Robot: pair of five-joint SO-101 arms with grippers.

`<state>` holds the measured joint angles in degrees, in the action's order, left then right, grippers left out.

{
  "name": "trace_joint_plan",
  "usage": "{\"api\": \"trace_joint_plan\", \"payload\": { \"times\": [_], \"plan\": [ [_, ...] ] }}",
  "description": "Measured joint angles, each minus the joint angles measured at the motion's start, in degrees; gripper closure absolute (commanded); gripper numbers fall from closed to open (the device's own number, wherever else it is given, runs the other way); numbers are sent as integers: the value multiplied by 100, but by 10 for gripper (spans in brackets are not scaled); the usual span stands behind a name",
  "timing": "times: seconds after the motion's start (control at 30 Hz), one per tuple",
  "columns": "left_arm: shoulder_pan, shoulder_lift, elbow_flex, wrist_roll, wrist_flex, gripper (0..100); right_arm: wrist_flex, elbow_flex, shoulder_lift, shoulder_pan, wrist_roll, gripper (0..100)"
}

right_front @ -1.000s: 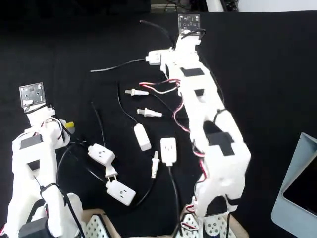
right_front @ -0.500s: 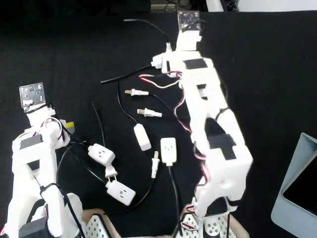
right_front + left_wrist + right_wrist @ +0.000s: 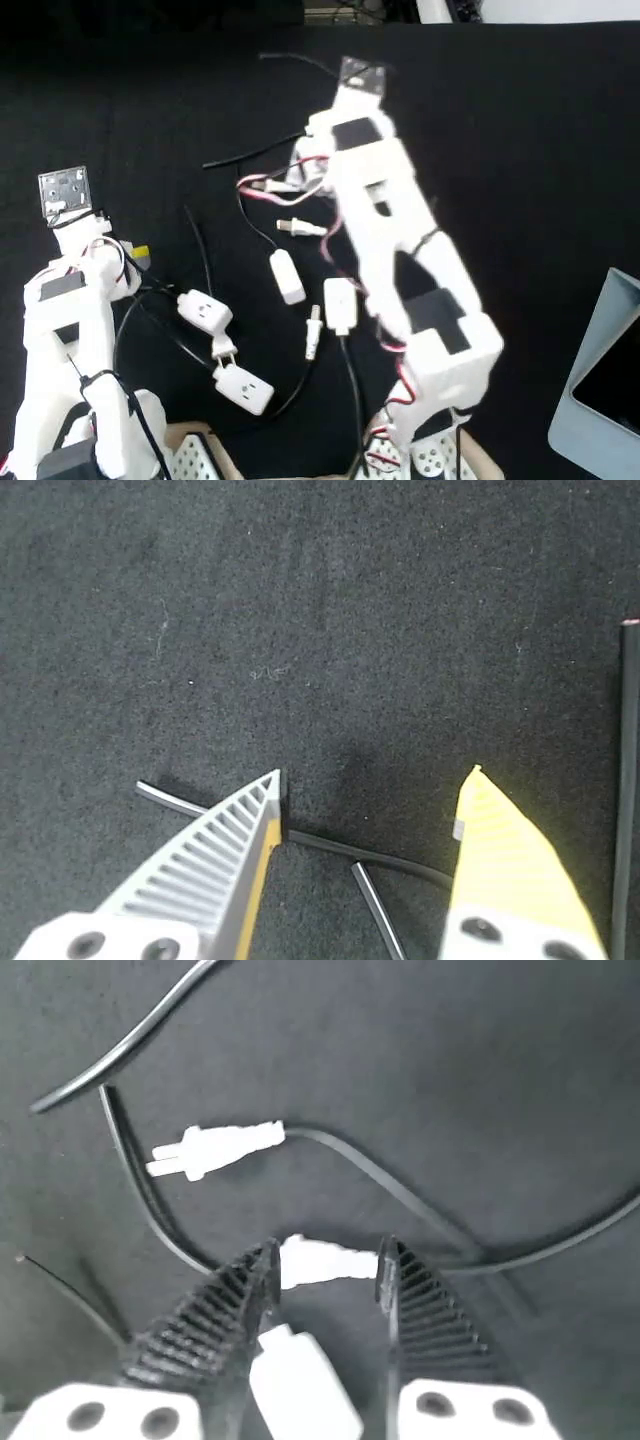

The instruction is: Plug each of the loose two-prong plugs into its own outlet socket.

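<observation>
Two loose white two-prong plugs lie on the black cloth: one farther back (image 3: pixel 272 185) (image 3: pixel 215 1148), half under my right arm, and one nearer (image 3: pixel 300 228) (image 3: pixel 325 1260). My right gripper (image 3: pixel 325 1255) (image 3: pixel 303 165) hangs open above the nearer plug, which lies crosswise between its fingertips. A third plug (image 3: pixel 313 332) rests beside a white socket (image 3: pixel 340 305). Another socket (image 3: pixel 287 275) (image 3: pixel 300 1380) lies just short of the right gripper. At the left, one socket (image 3: pixel 205 310) has its plug in a second socket (image 3: pixel 243 388). My left gripper (image 3: pixel 372 780) (image 3: pixel 135 255) stands open over a black cable (image 3: pixel 330 845).
Black cables (image 3: pixel 250 150) trail across the cloth at the back and between the sockets. A grey-blue case (image 3: pixel 600 390) sits at the right edge. Bare cloth lies to the far right and back left.
My right arm has swung left and nearer, bringing its gripper from the back of the table to above the two plugs. The back cable shifted with it. The left arm has kept still.
</observation>
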<state>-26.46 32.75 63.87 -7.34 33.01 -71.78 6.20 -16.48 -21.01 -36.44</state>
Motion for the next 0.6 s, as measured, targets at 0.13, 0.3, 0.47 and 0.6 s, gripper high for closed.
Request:
{"api": "trace_joint_plan", "payload": {
  "times": [0.13,0.3,0.47,0.6],
  "plan": [
    [0,0,0,0,0,722,255,0,-563,-132,-905,838],
    [0,0,0,0,0,722,756,0,-1125,-97,-1670,838],
    [0,0,105,0,0,722,756,0,-1266,0,-2057,838],
    [0,0,105,0,0,722,237,343,-1275,26,-2092,838]
  ]
}}
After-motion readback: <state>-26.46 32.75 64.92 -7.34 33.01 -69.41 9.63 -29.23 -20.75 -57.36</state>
